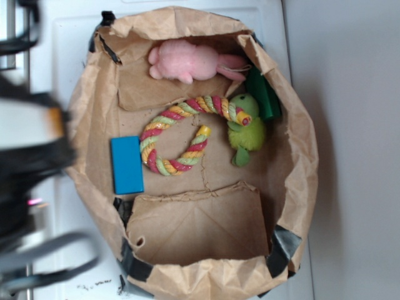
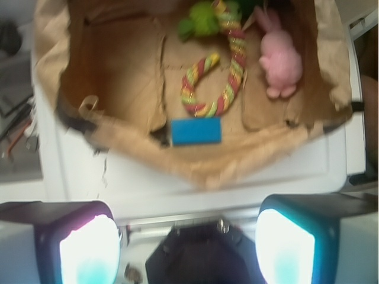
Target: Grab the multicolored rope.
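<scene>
The multicolored rope [image 1: 164,119], twisted in red, yellow and light green bands, lies curled in an open hook shape on the floor of a brown paper bag [image 1: 87,106]. The wrist view shows the rope [image 2: 232,83] at the top middle, well beyond the bag's near rim [image 2: 237,168]. My gripper [image 2: 187,234] is open, its two pale fingers [image 2: 89,245] spread wide at the bottom of that view, over the white surface outside the bag, with nothing between them. In the exterior view my arm [image 1: 31,156] is a dark blur at the left, beside the bag.
A pink plush [image 1: 187,60] lies at the bag's far end. A lime-green plush [image 1: 245,128] touches the rope's end, next to a dark green block [image 1: 262,94]. A blue block [image 1: 127,164] sits by the bag wall nearest my arm. Folded paper flaps line the floor.
</scene>
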Robot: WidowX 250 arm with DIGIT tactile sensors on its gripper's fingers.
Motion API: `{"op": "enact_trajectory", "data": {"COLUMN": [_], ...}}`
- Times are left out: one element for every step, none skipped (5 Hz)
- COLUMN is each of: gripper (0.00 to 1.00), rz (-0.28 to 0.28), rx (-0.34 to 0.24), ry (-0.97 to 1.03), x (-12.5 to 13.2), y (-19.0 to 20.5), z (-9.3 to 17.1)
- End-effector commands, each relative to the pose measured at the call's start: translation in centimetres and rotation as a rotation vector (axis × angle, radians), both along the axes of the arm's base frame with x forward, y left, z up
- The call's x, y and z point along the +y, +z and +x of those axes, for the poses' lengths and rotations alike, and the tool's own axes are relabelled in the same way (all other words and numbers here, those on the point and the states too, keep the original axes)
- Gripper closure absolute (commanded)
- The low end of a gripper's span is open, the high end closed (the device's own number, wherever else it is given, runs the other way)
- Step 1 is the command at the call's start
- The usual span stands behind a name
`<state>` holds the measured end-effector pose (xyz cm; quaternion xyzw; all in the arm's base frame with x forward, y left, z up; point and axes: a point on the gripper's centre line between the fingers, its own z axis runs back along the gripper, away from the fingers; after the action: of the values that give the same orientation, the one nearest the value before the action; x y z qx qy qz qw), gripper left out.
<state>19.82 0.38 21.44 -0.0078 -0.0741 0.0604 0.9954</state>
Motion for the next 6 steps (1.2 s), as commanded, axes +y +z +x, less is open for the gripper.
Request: {"op": "enact_trajectory", "data": {"gripper": [0.00,0.00,0.00,0.00,0.00,0.00], "rz": [0.001,-0.003,-0.034,-0.024,-0.042,-0.051], "rx": [-0.065,-0.063,-0.061,-0.084,-0.071,-0.053], "ry": [0.046,0.050,0.050,0.068,0.081,0.137], "x": [1.7,2.0,2.5,2.5,2.3,2.1], "y": [-1.6,-3.3,-5.0,-6.1,-7.1,-6.4], "z": [4.7,5.5,5.6,5.4,5.4,5.6]}}
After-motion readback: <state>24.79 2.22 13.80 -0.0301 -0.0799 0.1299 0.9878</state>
